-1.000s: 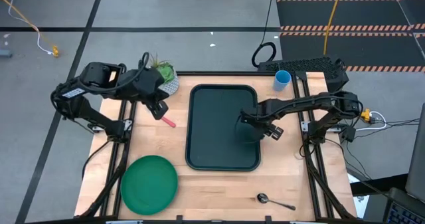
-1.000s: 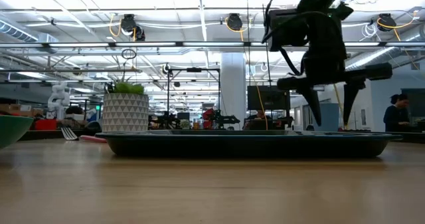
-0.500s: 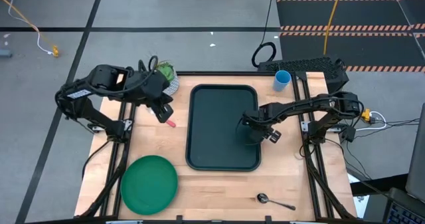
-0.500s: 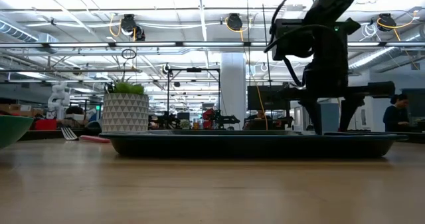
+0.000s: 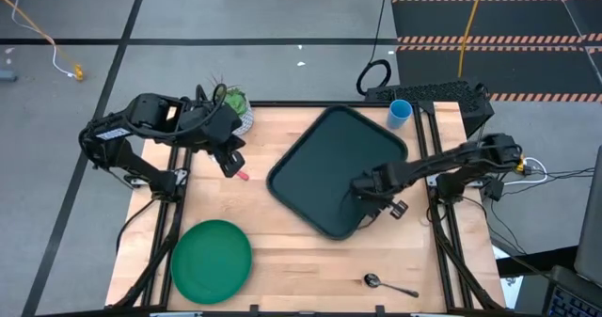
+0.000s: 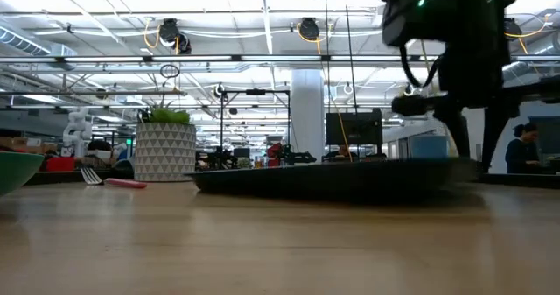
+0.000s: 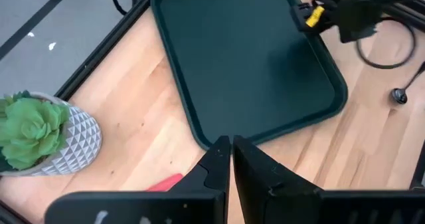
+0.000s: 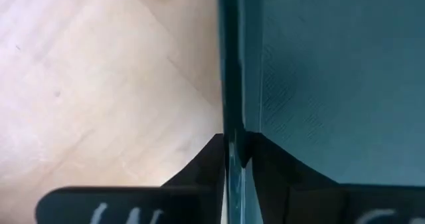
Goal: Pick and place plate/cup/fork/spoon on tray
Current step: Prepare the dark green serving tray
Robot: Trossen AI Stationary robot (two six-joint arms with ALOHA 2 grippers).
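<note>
The dark tray point(image 5: 334, 166) lies askew on the table's middle, and my right gripper point(image 5: 369, 198) is shut on its rim near the near right corner. The green plate point(image 5: 212, 259) lies at the near left. At the far right stands the blue cup point(image 5: 400, 112), and the spoon point(image 5: 388, 283) lies at the near right. The fork's pink handle point(image 5: 242, 175) shows left of the tray. My left gripper point(image 5: 229, 157) hovers shut high above the fork point(image 7: 163, 182), touching nothing. My right gripper pinches the tray's raised rim point(image 8: 231, 137) on its right long side, near the near corner. One finger stands inside the tray and one outside over the wood. The fingers come from above, pointing down. The tray's far part point(image 6: 262, 179) rests on the table.
A white speckled plant pot point(image 5: 235, 112) stands at the far left, close behind my left gripper. Bare wood lies between the plate and the tray, and between the tray and the spoon. A person point(image 6: 525, 151) stands in the room beyond the table.
My right gripper has come down onto the tray's right rim, shut on it, and moved toward the table's near right. The tray has turned about clockwise on the table, its far end swinging toward the cup. My left gripper has edged slightly toward the near side.
</note>
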